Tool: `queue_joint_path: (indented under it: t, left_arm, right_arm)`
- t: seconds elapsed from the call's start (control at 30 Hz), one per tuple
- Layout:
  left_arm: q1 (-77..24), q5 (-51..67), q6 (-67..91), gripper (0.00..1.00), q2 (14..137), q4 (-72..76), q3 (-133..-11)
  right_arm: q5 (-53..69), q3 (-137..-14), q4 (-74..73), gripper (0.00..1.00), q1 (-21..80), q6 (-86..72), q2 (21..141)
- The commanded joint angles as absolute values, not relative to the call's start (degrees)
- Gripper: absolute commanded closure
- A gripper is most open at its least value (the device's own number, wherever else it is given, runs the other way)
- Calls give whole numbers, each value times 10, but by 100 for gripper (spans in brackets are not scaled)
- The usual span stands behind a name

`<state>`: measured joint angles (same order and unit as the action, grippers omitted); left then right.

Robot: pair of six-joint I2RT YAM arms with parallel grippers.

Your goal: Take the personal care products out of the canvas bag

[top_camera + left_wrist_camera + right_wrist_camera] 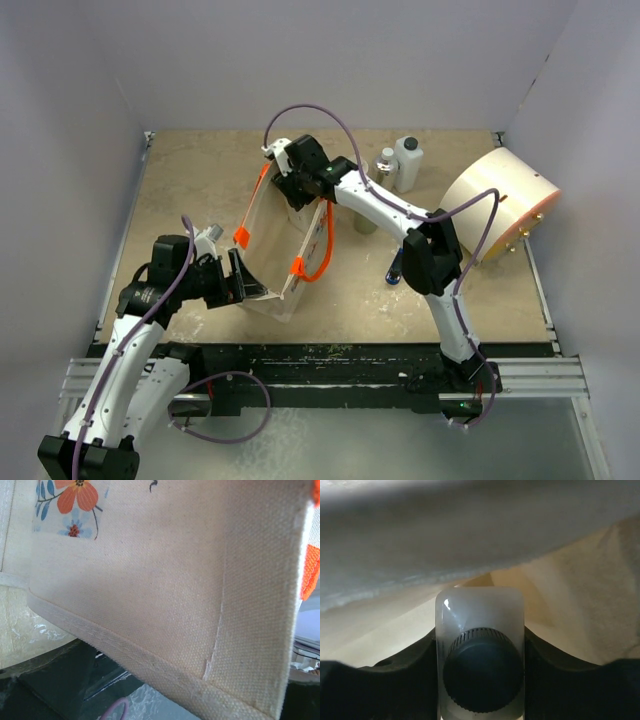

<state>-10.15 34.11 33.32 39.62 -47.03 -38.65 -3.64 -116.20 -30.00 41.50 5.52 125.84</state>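
With the right jaws clamped on a white squarish dark-capped bottle [480, 650] inside the cream, orange-handled canvas bag [275, 255] lying mid tabletop [200, 190], extraction seems underway and next calls for a clean lift out, while the left jaws are open.

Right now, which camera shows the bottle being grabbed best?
Right wrist: the bottle fills the centre, clamped in the right pincer. The top view hides it behind the arm and bag; the left wrist shows only canvas.
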Motion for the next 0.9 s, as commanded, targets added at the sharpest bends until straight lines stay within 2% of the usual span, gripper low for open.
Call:
queue_joint_path:
  t: [0.0,0.03,0.2,0.5,0.73,0.87]
  left_arm:
    - [-100,353,318,9,394,-469,-390]
    - [-100,354,318,9,395,-469,-390]
    - [-99,351,319,9,393,-468,-389]
    - [-96,353,319,9,398,-468,-388]
    - [-95,351,319,9,398,-468,-388]
    - [-95,351,319,9,399,-468,-389]
  right_arm:
    - [-22,-1198,-307,75,411,26,1227]
    - [-20,-1198,-301,84,410,17,1215]
    - [37,-1168,-267,99,410,-74,1138]
    - [149,-986,-51,100,395,-274,940]
    - [308,-857,155,100,299,-517,848]
    - [345,-797,245,100,247,-617,812]
